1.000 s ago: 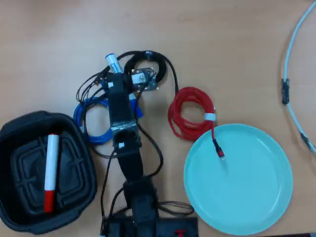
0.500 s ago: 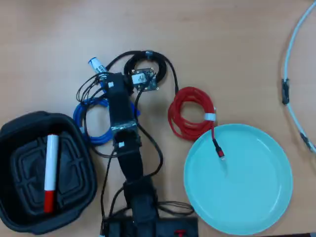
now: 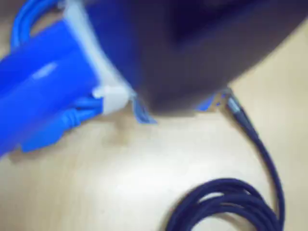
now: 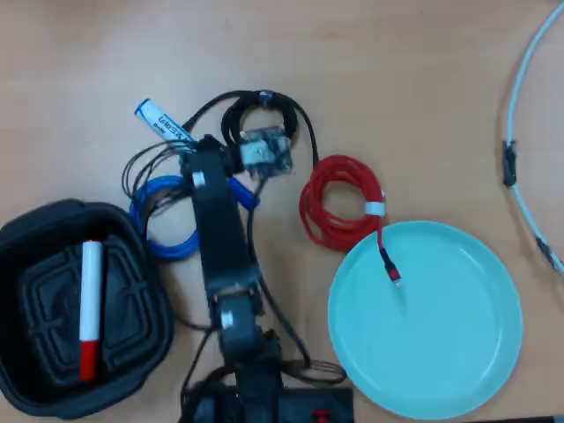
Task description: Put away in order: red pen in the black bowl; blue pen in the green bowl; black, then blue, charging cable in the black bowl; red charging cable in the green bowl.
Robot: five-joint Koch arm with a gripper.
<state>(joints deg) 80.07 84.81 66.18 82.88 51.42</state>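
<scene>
The red pen (image 4: 88, 309) already lay lengthwise in the black bowl (image 4: 26, 238) at the lower left of the overhead view, so by my reading the step in hand was the blue pen (image 4: 160, 121), bound for the green bowl (image 4: 480, 273). In the overhead view the arm reached up the middle of the surface (image 4: 397, 79), and the blue pen stuck out from its tip toward the upper left, white barrel and small blue end slanting away from the hand (image 4: 189, 145). The wrist view was badly blurred: a large blue shape with a white band filled its upper left, pressed against a dark mass, which suggested the hand was pinching the pen, though the jaws themselves could not be made out in either view, so I cannot tell for certain. The relation that mattered was this: the pen's long axis ran from upper left to lower right in the overhead view, and the green bowl sat well apart to the lower right, on the far side of the red charging cable (image 4: 339, 203), whose plug end trailed onto the bowl's rim. A blue cable coil (image 4: 163, 216) lay just left of the arm and a black cable coil (image 4: 260, 110) near its tip, both likely to snag on a low sweep toward the bowl.
</scene>
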